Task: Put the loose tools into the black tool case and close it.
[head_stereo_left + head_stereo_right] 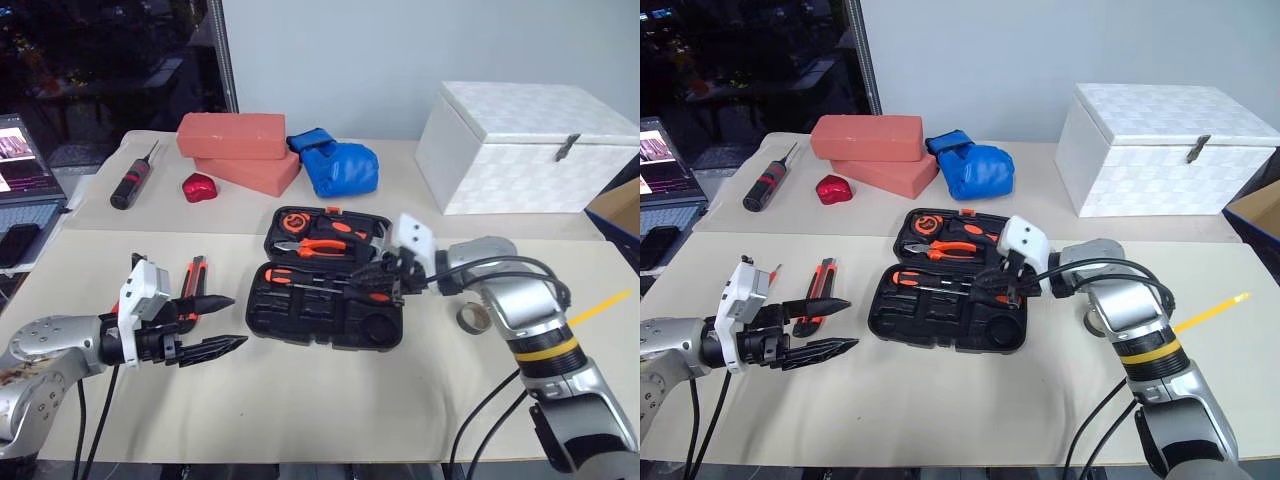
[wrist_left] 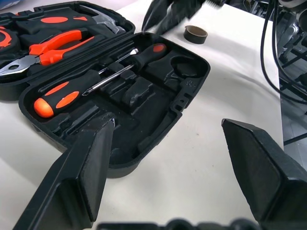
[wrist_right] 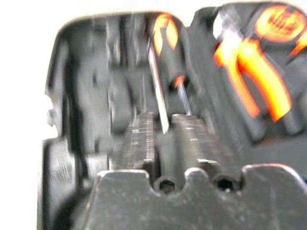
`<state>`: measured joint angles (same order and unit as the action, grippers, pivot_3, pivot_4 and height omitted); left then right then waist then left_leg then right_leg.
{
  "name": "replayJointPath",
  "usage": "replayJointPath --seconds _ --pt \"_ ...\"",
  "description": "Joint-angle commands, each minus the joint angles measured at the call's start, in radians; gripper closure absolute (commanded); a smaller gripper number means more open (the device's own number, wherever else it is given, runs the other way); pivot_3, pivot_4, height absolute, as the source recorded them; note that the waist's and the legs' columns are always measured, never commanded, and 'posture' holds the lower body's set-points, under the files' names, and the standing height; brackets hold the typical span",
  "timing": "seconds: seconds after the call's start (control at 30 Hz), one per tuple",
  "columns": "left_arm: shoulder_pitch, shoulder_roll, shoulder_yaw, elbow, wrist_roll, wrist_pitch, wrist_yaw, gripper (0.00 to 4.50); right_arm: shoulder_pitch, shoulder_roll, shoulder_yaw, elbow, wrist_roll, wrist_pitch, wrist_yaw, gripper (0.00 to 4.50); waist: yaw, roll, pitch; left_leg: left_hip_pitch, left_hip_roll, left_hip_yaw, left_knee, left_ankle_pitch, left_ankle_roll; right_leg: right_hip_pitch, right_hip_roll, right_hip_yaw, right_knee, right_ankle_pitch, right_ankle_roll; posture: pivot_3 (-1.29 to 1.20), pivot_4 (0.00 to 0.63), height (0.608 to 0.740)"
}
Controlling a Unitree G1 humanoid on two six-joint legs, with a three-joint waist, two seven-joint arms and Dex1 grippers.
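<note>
Hovering over the right end of the open tool case (image 1: 325, 305), the right hand (image 1: 385, 280) is pointing left and slightly down with its fingers pressed together, gripping nothing. Its wrist view is looking straight along those closed fingers into the case's moulded slots, where two screwdrivers (image 2: 96, 79) are lying side by side, handles at opposite ends. The left wrist view is adding what the head views barely show: the empty round recess beside the screwdrivers and the tape roll (image 2: 195, 33) sitting on the worktop (image 1: 330, 400) just past the case. The left hand (image 1: 215, 325) is hanging level near the worktop's left side, its fingers spread wide and empty, aimed at the case. A utility knife (image 1: 818, 290) is lying just behind it. Pliers (image 1: 320, 245) are sitting in the case's far half.
</note>
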<state>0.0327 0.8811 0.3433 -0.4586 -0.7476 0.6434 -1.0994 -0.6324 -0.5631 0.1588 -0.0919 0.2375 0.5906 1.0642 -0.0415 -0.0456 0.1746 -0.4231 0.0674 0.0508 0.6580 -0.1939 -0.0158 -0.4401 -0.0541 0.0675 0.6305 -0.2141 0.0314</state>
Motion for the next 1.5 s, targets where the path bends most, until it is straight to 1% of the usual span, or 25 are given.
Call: replayJointPath --seconds 0.03,0.1,0.17,0.27,0.3,0.43,0.47,0.53,0.57,0.6,0.67,0.7,0.73,0.77,0.8,0.87,0.9,0.93,1.03,1.07,1.13,1.23,1.43,1.47,1.5 --pt "0.007 -0.001 0.013 -0.017 0.002 -0.033 0.003 0.7 0.066 0.061 -0.026 0.025 -0.071 -0.107 -0.179 4.42 0.0 0.0 0.0 0.0 0.0 0.0 0.0 0.0 0.0 0.0 0.0 0.0 0.0 0.0 0.0 0.0 0.15 0.74" --pt "0.011 -0.001 0.014 -0.011 0.004 -0.038 0.003 0.7 0.105 0.063 0.027 0.048 -0.137 -0.184 -0.21 4.42 -0.001 0.0 0.0 -0.001 0.0 0.0 0.0 0.0 0.0 -0.001 0.0 0.0 0.0 0.0 0.0 0.0 0.15 0.74" --pt "0.016 0.0 0.014 -0.005 0.008 -0.043 0.004 0.7 0.135 0.087 0.079 0.085 -0.177 -0.201 -0.237 4.42 -0.001 0.0 0.0 -0.001 0.0 0.0 0.0 0.0 0.0 -0.001 0.0 0.0 0.0 0.0 -0.001 0.0 0.15 0.74" --pt "0.052 -0.015 0.023 -0.013 0.019 -0.05 0.029 0.7 0.155 0.069 0.205 0.189 -0.327 -0.361 -0.261 4.42 -0.009 0.0 -0.001 0.001 0.0 0.001 0.0 0.0 0.0 0.0 0.0 0.001 0.0 0.0 0.0 0.0 0.15 0.74" --pt "0.063 -0.021 0.026 -0.016 0.023 -0.053 0.039 0.7 0.158 0.063 0.22 0.205 -0.352 -0.392 -0.264 4.42 -0.014 -0.001 -0.002 0.002 0.0 0.001 0.0 0.0 0.0 0.001 0.0 0.001 0.0 0.0 -0.001 0.0 0.15 0.74" --pt "0.096 -0.072 0.069 -0.02 0.023 -0.045 0.136 0.7 0.179 0.03 0.182 0.177 -0.369 -0.512 -0.281 4.42 -0.015 -0.002 -0.003 0.009 0.0 0.001 0.0 0.0 0.0 0.007 0.0 0.001 0.0 0.0 -0.001 0.0 0.15 0.74" --pt "0.096 -0.086 0.079 -0.02 0.017 -0.037 0.164 0.7 0.183 0.031 0.164 0.165 -0.355 -0.545 -0.283 4.42 -0.013 -0.003 -0.003 0.009 0.0 0.001 0.0 0.0 0.0 0.007 0.0 0.001 0.0 0.0 -0.001 0.0 0.15 0.74" --pt "0.061 -0.154 0.104 0.002 0.07 -0.031 0.339 0.7 0.193 0.102 0.03 0.094 -0.153 -0.549 -0.272 4.42 -0.003 -0.003 -0.003 0.009 0.0 0.001 0.0 0.0 0.0 0.007 -0.001 0.001 0.0 0.0 -0.001 0.0 0.15 0.74" --pt "0.047 -0.178 0.112 0.01 0.095 -0.031 0.403 0.7 0.194 0.122 -0.012 0.071 -0.087 -0.552 -0.261 4.42 -0.001 -0.003 -0.003 0.009 0.0 0.001 0.0 0.0 0.0 0.007 -0.001 0.001 0.0 0.0 -0.001 0.0 0.15 0.74" --pt "0.024 -0.193 0.126 0.032 0.103 -0.011 0.462 0.7 0.202 0.108 -0.05 0.004 0.027 -0.498 -0.187 4.42 0.0 -0.003 -0.002 0.008 0.0 0.001 0.0 0.0 0.0 0.007 -0.001 0.001 0.0 0.001 -0.001 0.0 0.15 0.74" --pt "-0.017 -0.192 0.151 0.081 0.095 0.059 0.536 0.7 0.208 0.066 -0.09 -0.085 0.13 -0.349 -0.141 3.9 0.002 -0.002 0.001 0.007 0.0 0.001 0.0 0.0 0.0 0.006 -0.001 0.001 0.001 0.002 0.001 0.0 0.15 0.74" --pt "-0.041 -0.182 0.161 0.117 0.1 0.092 0.57 0.7 0.212 0.039 -0.096 -0.124 0.156 -0.323 -0.115 3.73 0.002 -0.002 0.001 0.006 0.0 0.001 0.0 0.0 0.0 0.005 -0.001 0.001 0.001 0.002 0.001 0.0 0.15 0.74" --pt "-0.061 -0.169 0.165 0.147 0.113 0.109 0.591 0.7 0.218 0.019 -0.101 -0.157 0.175 -0.31 -0.102 3.46 0.003 -0.002 0.001 0.007 0.0 0.001 0.001 0.0 0.0 0.006 -0.001 0.001 0.001 0.002 0.002 0.0 0.15 0.74" --pt "-0.084 -0.146 0.165 0.192 0.135 0.116 0.605 0.7 0.232 -0.011 -0.115 -0.208 0.214 -0.286 -0.08 3.01 0.003 -0.002 0.001 0.007 0.0 0.001 0.0 0.0 0.0 0.006 -0.001 0.001 0.001 0.002 0.002 0.0 0.15 0.74" --pt "-0.106 -0.112 0.156 0.254 0.164 0.13 0.612 0.7 0.252 -0.048 -0.13 -0.264 0.253 -0.252 -0.057 2.71 0.003 -0.003 0.001 0.007 0.0 0.001 0.0 0.0 0.0 0.006 0.0 0.001 0.001 0.002 0.001 0.0 0.15 0.74" --pt "-0.133 -0.051 0.13 0.358 0.214 0.115 0.586 0.7 0.276 -0.097 -0.152 -0.336 0.294 -0.209 -0.045 1.95 0.004 -0.003 0.001 0.007 0.0 0.001 -0.002 0.0 0.0 0.004 0.0 0.001 0.0 0.001 0.0 0.0 0.15 0.74" --pt "-0.142 -0.033 0.119 0.39 0.229 0.104 0.573 0.7 0.282 -0.11 -0.157 -0.353 0.301 -0.199 -0.046 1.7 0.002 -0.003 0.001 0.007 0.0 0.001 -0.003 0.0 0.0 0.004 0.0 0.001 0.0 0.0 0.0 0.0 0.15 0.74" --pt "-0.161 -0.006 0.093 0.429 0.245 0.097 0.545 0.7 0.292 -0.127 -0.172 -0.374 0.314 -0.193 -0.044 1.31 0.0 -0.003 0.001 0.007 0.0 0.002 -0.006 0.0 0.0 0.003 0.0 0.001 -0.001 0.0 -0.001 0.0 0.15 0.74" --pt "-0.217 0.039 0.032 0.524 0.296 0.085 0.511 0.7 0.31 -0.152 -0.197 -0.404 0.329 -0.194 -0.043 0.23 0.002 -0.003 0.001 0.007 0.0 0.003 -0.008 0.0 -0.001 0.001 0.0 0.001 -0.001 0.0 -0.001 0.0 0.15 0.74" --pt "-0.238 0.044 0.022 0.555 0.3 0.099 0.503 0.7 0.314 -0.155 -0.203 -0.41 0.335 -0.193 -0.045 0.05 0.003 -0.003 0.001 0.007 0.0 0.003 -0.009 0.0 -0.001 0.001 0.0 0.001 -0.001 0.0 -0.001 0.0 0.15 0.74" --pt "-0.26 0.064 -0.015 0.613 0.325 0.097 0.471 0.7 0.332 -0.159 -0.221 -0.426 0.339 -0.202 -0.046 0.05 0.004 -0.003 0.001 0.006 0.0 0.003 -0.01 0.001 -0.001 0.001 0.0 0.001 -0.001 0.0 -0.001 0.0 0.15 0.74" --pt "-0.267 0.077 -0.034 0.661 0.346 0.091 0.447 1.35 0.354 -0.163 -0.235 -0.445 0.338 -0.208 -0.057 0.0 0.002 -0.003 0.001 0.006 0.0 0.003 -0.012 0.0 -0.001 0.0 -0.001 0.001 -0.002 0.001 0.0 0.0 0.15 0.74" --pt "-0.233 0.078 -0.027 0.662 0.362 0.074 0.402 3.65 0.394 -0.16 -0.249 -0.469 0.342 -0.214 -0.075 0.0 0.005 -0.003 0.001 0.006 0.0 0.004 -0.014 0.0 -0.001 0.0 -0.001 0.001 -0.001 0.001 0.0 0.0 0.15 0.74" --pt "-0.225 0.077 -0.017 0.657 0.363 0.06 0.395 3.95 0.402 -0.159 -0.253 -0.472 0.345 -0.216 -0.077 0.0 0.005 -0.003 0.001 0.006 0.0 0.004 -0.014 0.0 -0.001 0.0 -0.001 0.001 -0.001 0.001 0.001 0.0 0.15 0.74" --pt "-0.22 0.071 0.004 0.643 0.35 0.033 0.378 4.04 0.411 -0.158 -0.258 -0.475 0.347 -0.219 -0.078 0.0 0.004 -0.003 0.001 0.006 0.0 0.004 -0.014 0.0 -0.001 0.0 -0.001 0.001 -0.001 0.001 0.001 0.0 0.15 0.74"
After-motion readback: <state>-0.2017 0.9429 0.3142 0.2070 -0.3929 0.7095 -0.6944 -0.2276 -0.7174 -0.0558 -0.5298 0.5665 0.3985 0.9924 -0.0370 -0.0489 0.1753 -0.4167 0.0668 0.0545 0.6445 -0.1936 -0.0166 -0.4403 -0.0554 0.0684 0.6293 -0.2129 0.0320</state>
